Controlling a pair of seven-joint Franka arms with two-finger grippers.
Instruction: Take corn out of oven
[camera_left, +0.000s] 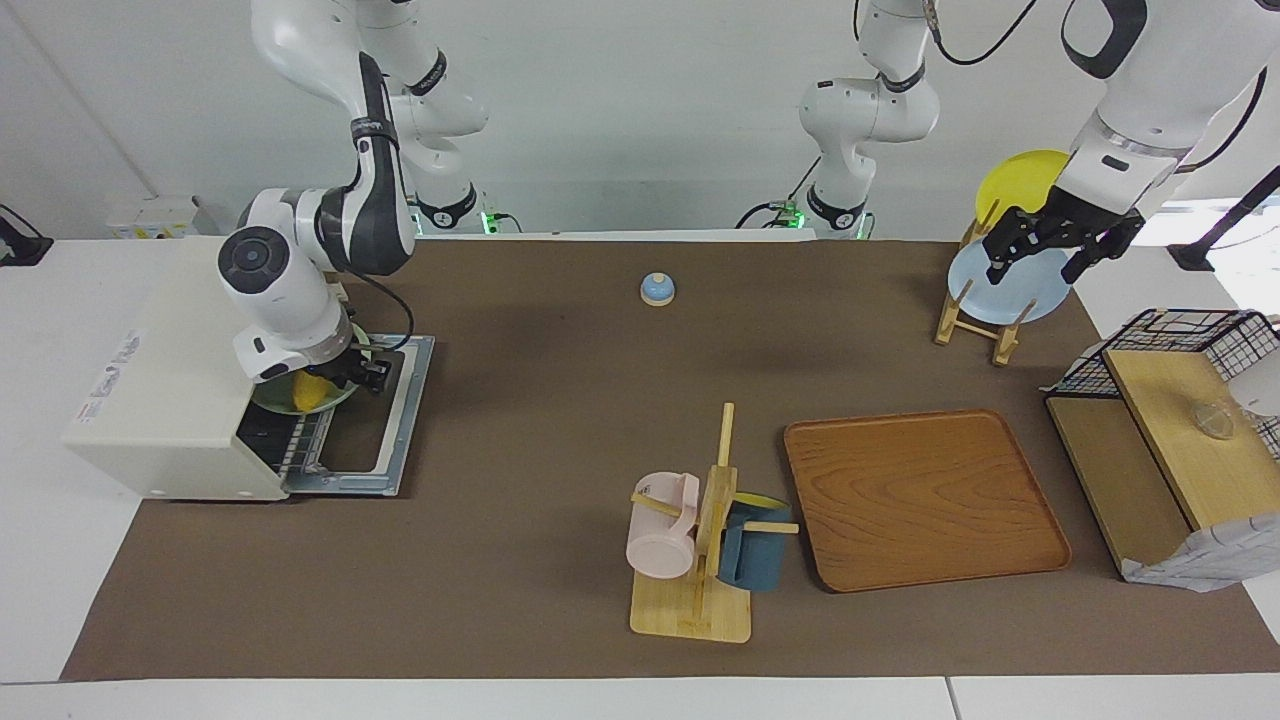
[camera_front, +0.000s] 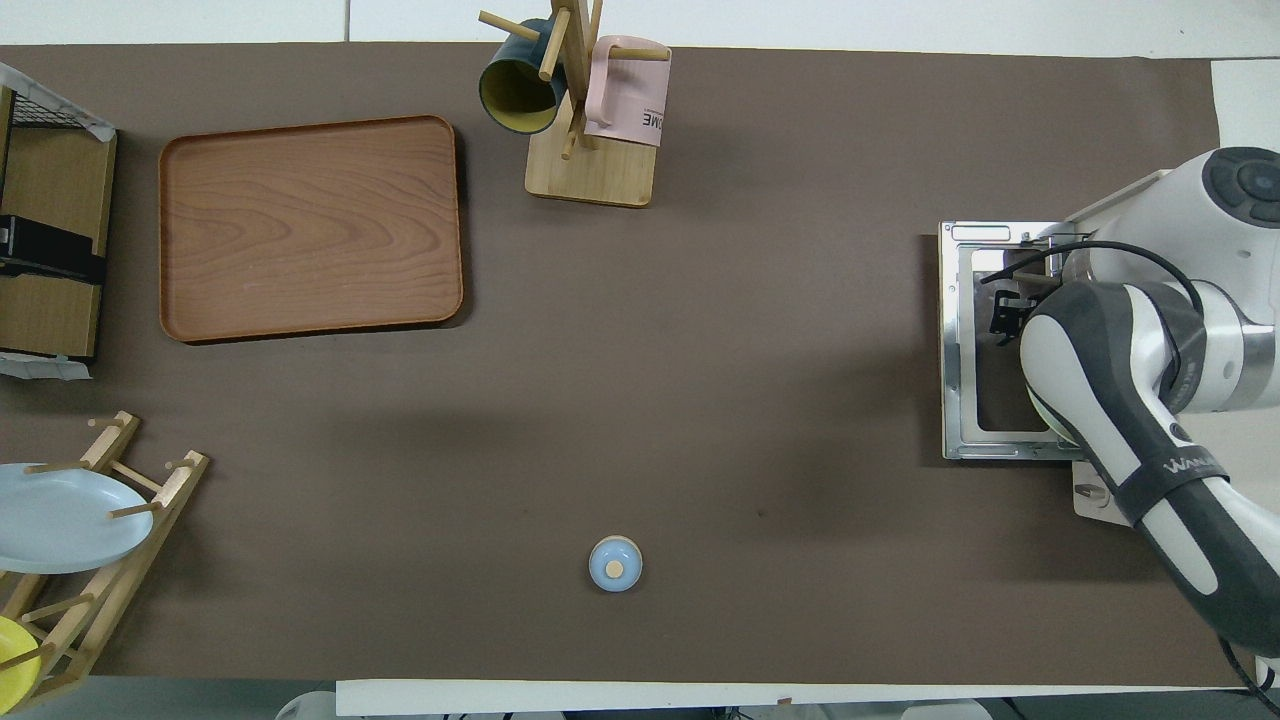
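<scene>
Your right gripper (camera_left: 335, 378) sits at the open oven (camera_left: 160, 400) mouth over the corn (camera_left: 310, 392); you cannot tell its jaw state. Your left gripper (camera_left: 1040, 250) hangs over the plate rack (camera_left: 975, 310), jaws spread, holding nothing.

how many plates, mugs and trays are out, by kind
plates: 3 (yellow plate and light blue plate in the wooden rack, pale green plate under the corn at the oven)
mugs: 2 (pink mug, dark blue mug)
trays: 1 (wooden tray)
total: 6
</scene>
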